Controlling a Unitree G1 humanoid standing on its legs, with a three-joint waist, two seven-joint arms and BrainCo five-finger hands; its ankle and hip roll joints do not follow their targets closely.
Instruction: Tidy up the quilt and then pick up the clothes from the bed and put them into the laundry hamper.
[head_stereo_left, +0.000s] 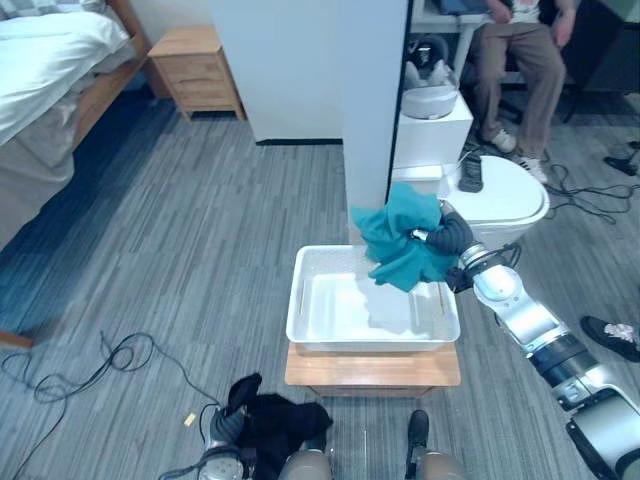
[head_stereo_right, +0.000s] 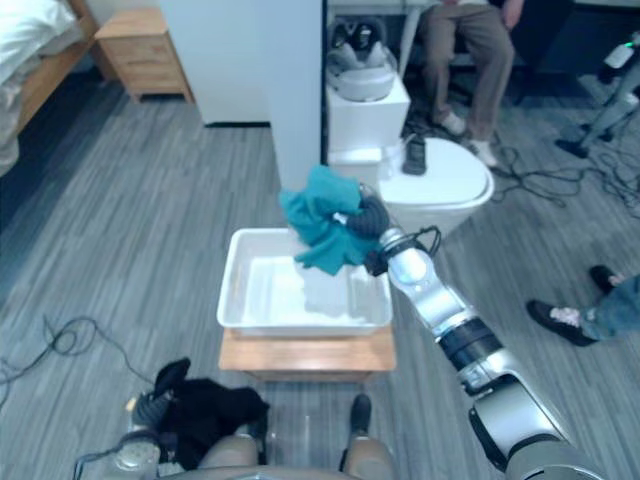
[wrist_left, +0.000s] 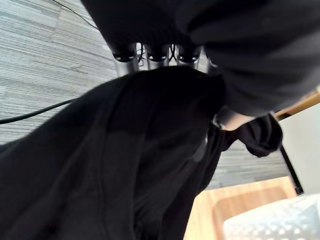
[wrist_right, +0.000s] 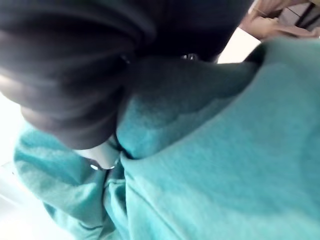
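The right hand clutches a crumpled teal garment, bunched and drooping just above the white hamper; the left hand grips a limp black garment.

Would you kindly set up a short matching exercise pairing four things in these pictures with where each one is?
Things:
1. teal garment
2. black garment
3. white bin
4. nightstand

Places:
A. on the low wooden stand
B. held in the left hand, low by the floor
C. beside the bed
D. held in the right hand, above the bin's far edge

Pairs: 1-D, 2-B, 3-A, 4-C
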